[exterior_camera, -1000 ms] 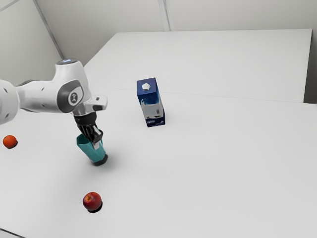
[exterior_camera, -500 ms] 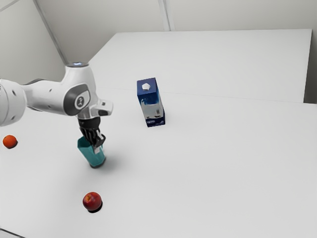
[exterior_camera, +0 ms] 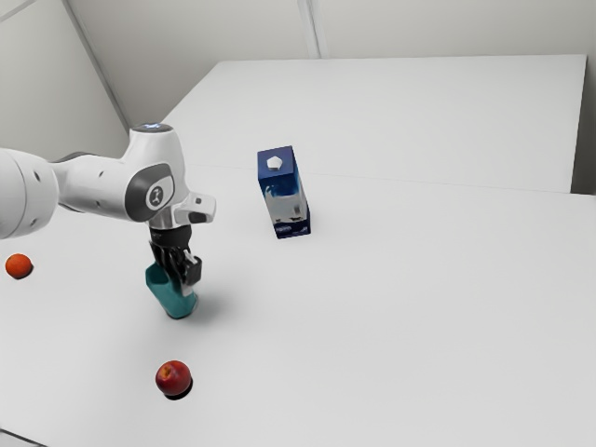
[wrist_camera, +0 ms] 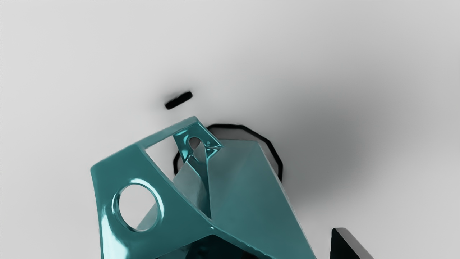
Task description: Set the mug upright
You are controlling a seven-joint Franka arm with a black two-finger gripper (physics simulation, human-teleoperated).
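Note:
In the exterior view my gripper [exterior_camera: 183, 278] points down at the teal mug [exterior_camera: 169, 295], its fingers at the mug's side facing the exterior view's right. The mug stands on its base, close to upright; a slight tilt cannot be ruled out. In the wrist view, the mug [wrist_camera: 244, 180] shows its angular wall, its handle with a round hole, and a dark-rimmed base. Of my gripper [wrist_camera: 282, 251], one fingertip stands outside the mug with a gap to its wall, so it is open. The other fingertip is not clearly visible by the dark mouth.
A red apple [exterior_camera: 173, 377] lies nearer the camera than the mug in the exterior view. An orange [exterior_camera: 19, 265] sits at that view's far left. A blue and white carton [exterior_camera: 285, 197] stands beyond the mug, toward the exterior view's right, on the white table [exterior_camera: 400, 307].
My hand has shifted toward the exterior view's right and slightly down. The mug has turned from a stronger tilt to nearly upright, its base moving left and down in that view.

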